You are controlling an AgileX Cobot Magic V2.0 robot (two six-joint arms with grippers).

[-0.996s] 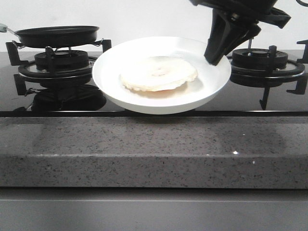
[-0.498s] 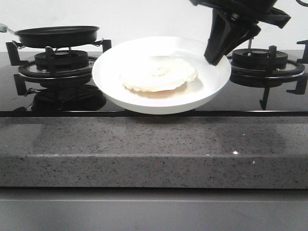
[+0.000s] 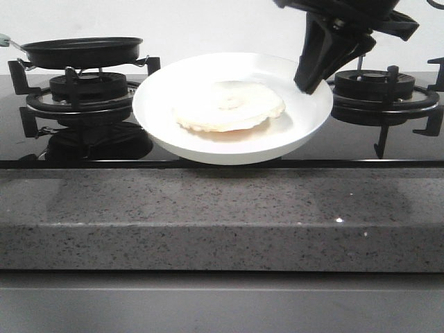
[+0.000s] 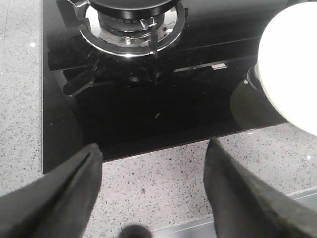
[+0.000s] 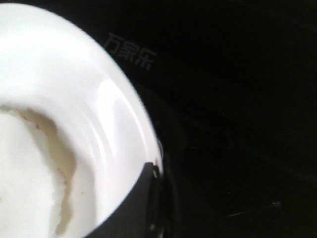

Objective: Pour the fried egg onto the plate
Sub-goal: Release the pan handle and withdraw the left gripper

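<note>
Now, your count first.
Fried egg: one; you see the fried egg (image 3: 229,106) lying flat in the middle of the plate, its browned edge visible in the right wrist view (image 5: 29,168).
Plate: one white plate (image 3: 291,139), centred between the two burners, with its rim at about 2 o'clock pinched by the right gripper.
Pan: one black pan (image 3: 82,50) on the left burner, at 9 o'clock from the plate and apart from it.
Burners: two; the left burner (image 3: 80,97) carries the pan, the right burner (image 3: 385,94) is at 3 o'clock from the plate.
Right gripper: your right gripper (image 3: 309,84) is closed onto the plate's rim, one finger (image 5: 131,210) lying inside the rim.
Left gripper: your left gripper (image 4: 153,188) is spread wide and grips nothing, hanging above the front edge.
Surface: glossy black glass cooktop (image 4: 163,109) set into a speckled grey stone table (image 3: 222,215).
Room: plain white wall (image 3: 208,24) behind.
</note>
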